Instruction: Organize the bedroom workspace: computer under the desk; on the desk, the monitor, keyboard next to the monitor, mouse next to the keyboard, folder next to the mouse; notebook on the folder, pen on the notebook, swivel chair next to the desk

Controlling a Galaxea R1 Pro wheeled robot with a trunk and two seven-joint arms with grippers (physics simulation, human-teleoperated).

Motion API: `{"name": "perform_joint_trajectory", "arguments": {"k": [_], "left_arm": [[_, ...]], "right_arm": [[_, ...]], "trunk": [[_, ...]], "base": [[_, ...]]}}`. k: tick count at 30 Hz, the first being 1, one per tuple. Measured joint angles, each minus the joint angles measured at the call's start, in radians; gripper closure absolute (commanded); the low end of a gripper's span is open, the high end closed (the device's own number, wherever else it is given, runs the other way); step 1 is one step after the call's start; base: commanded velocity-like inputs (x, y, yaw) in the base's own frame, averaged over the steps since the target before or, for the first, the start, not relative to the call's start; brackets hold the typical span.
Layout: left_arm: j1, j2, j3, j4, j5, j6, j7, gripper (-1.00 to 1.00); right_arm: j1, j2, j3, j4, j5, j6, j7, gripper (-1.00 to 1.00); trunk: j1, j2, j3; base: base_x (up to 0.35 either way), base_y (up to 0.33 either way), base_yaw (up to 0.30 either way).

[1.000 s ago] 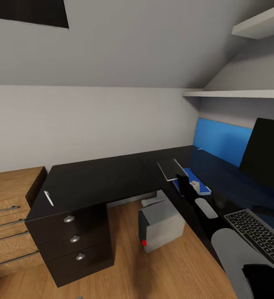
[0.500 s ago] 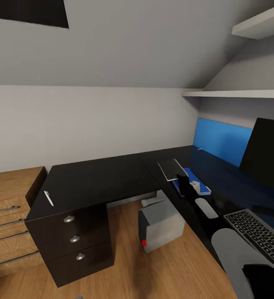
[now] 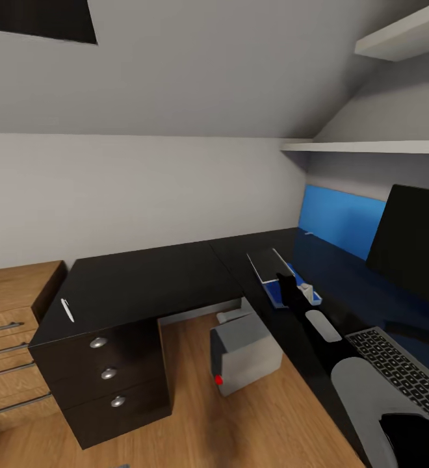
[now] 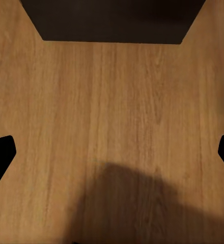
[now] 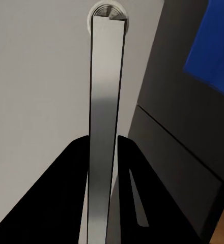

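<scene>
My right gripper is shut on the notebook, a thin flat slab held just above the blue folder on the black desk. In the right wrist view the notebook runs edge-on between the two black fingers. The whitish pen lies on the desk's left wing. The monitor and the keyboard are at the right. The grey computer stands under the desk. My left gripper is open over the wood floor. The mouse and the swivel chair are out of view.
A black drawer unit carries the desk's left end, with a light-wood cabinet beside it. A blue back panel and white wall shelves rise behind the desk. Wood floor lies open in front.
The whole head view has shifted a little, so the camera has moved. The notebook stays in my right gripper over the folder, and the pen has not moved.
</scene>
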Motion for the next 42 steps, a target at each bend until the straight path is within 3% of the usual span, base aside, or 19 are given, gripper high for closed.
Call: {"name": "perform_joint_trajectory", "arguments": {"k": [10, 14, 17, 29, 35, 42], "left_arm": [[0.0, -0.001, 0.0, 0.0, 0.0, 0.0, 0.001, -1.0], [0.0, 0.0, 0.001, 0.001, 0.0, 0.0, 0.003, -1.0], [0.0, 0.001, 0.002, 0.001, 0.0, 0.0, 0.003, -1.0], [0.0, 0.001, 0.002, 0.001, 0.0, 0.0, 0.003, -1.0], [0.0, 0.001, 0.002, 0.001, 0.0, 0.0, 0.003, -1.0], [0.0, 0.001, 0.003, 0.001, 0.0, 0.0, 0.004, -1.0]], "right_arm": [[0.0, 0.0, -0.005, 0.003, 0.0, -0.003, -0.003, 1.0], [0.0, -0.001, -0.06, 0.004, -0.001, -0.007, -0.053, 1.0], [0.0, -0.001, -0.068, 0.004, -0.001, -0.007, -0.078, 1.0], [0.0, -0.001, -0.074, 0.006, 0.001, -0.011, -0.093, 1.0], [0.0, 0.001, -0.074, 0.009, 0.0, -0.01, -0.168, 1.0], [0.0, 0.001, -0.074, 0.009, 0.0, -0.01, -0.184, 1.0]], "trunk": [[0.0, 0.0, 0.0], [0.0, 0.0, 0.0], [0.0, 0.0, 0.0], [0.0, 0.0, 0.0], [0.0, 0.0, 0.0], [0.0, 0.0, 0.0]], "base": [[0.0, -0.048, 0.0], [0.0, -0.142, 0.0], [0.0, -0.034, 0.0], [0.0, -0.004, 0.0], [0.0, 0.0, 0.0], [0.0, 0.0, 0.0]]}}
